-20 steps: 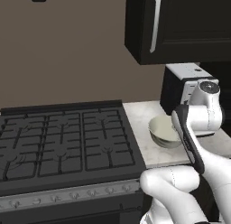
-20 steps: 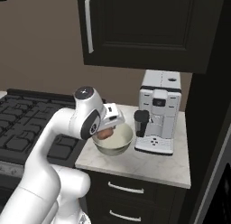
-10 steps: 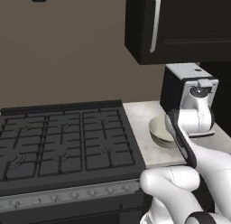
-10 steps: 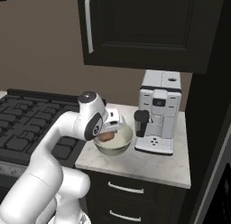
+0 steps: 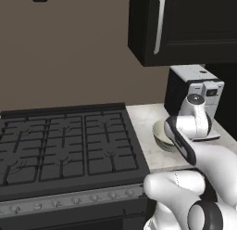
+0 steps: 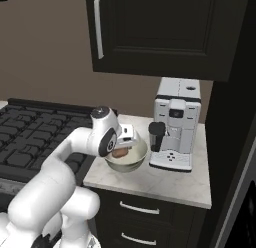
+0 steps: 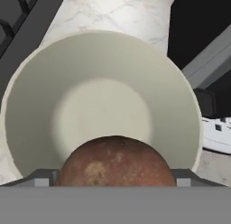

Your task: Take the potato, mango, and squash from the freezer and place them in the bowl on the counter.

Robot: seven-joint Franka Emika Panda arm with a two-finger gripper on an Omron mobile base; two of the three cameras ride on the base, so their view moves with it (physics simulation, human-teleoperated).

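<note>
Since a second ago the arm has swung its hand down and in toward the coffee machine (image 6: 176,127), and the gripper (image 6: 121,151) is still over the bowl (image 6: 131,164), only a little lower.

Nearest the fingers is a brown, rough-skinned round thing, which I take for the potato (image 7: 116,162). It sits between the two finger tips at the bottom of the hand view, and they look closed on it, holding it over the near side of the bowl's hollow. From the right it shows as a brownish lump just inside the rim.

Just beyond the fingers the inside of the bowl is bare and pale; nothing lies in it yet. So I'd judge the first of three deliveries is at the point of release and not done. Mango and squash are left to fetch from the freezer.

Past the bowl, beyond the fingers, lies the counter (image 6: 165,184), with the coffee machine just beside the bowl. To the other side of the fingers is the black stove (image 5: 65,145).

Counted: one potato, one bowl, one coffee machine, one stove, one wall cabinet (image 6: 160,32) overhead.
</note>
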